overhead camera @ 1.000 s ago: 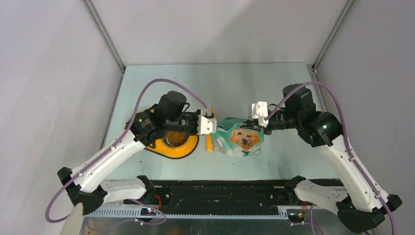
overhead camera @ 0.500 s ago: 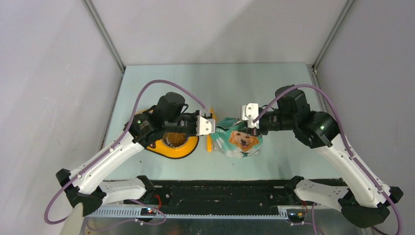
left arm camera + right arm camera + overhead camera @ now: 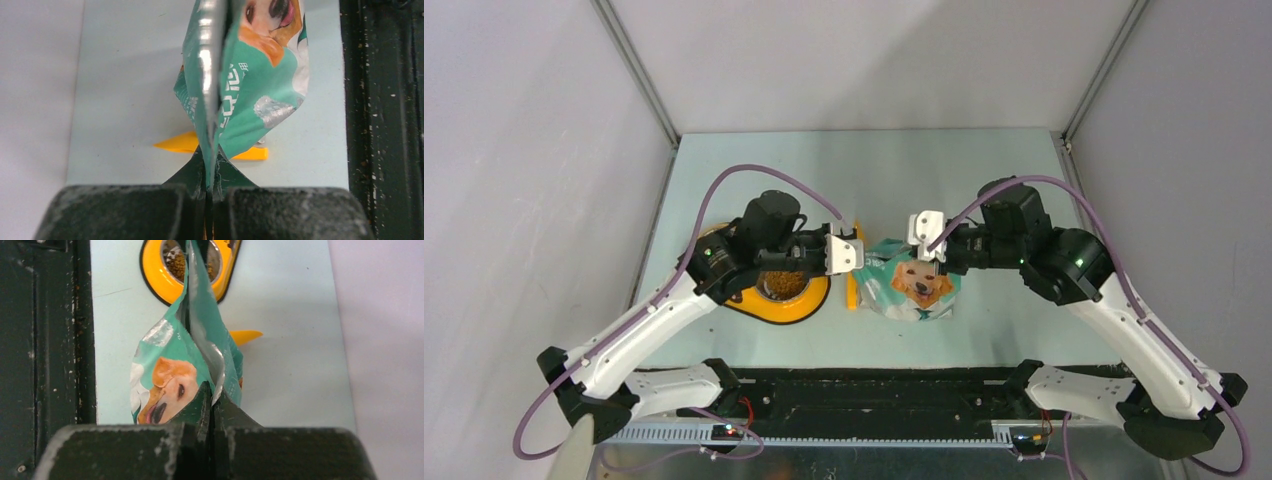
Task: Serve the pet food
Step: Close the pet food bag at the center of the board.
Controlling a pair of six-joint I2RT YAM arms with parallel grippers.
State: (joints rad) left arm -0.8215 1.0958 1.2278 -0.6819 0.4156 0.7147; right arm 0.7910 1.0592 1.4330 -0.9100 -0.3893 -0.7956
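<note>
The right gripper (image 3: 934,256) is sliding leftward and clenching the top edge of the bag (image 3: 914,287), while the left gripper (image 3: 860,258) is pinching its opposite corner. The pet food (image 3: 782,284) is lying in the yellow bowl (image 3: 809,303), suggesting serving is nearly done.

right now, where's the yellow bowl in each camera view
top external: yellow bowl left of centre, just left of the bag
left wrist: not in it
right wrist: at the top edge, partly behind the bag's upper seam
shared landmark: green dog-picture bag, in all three views
</note>
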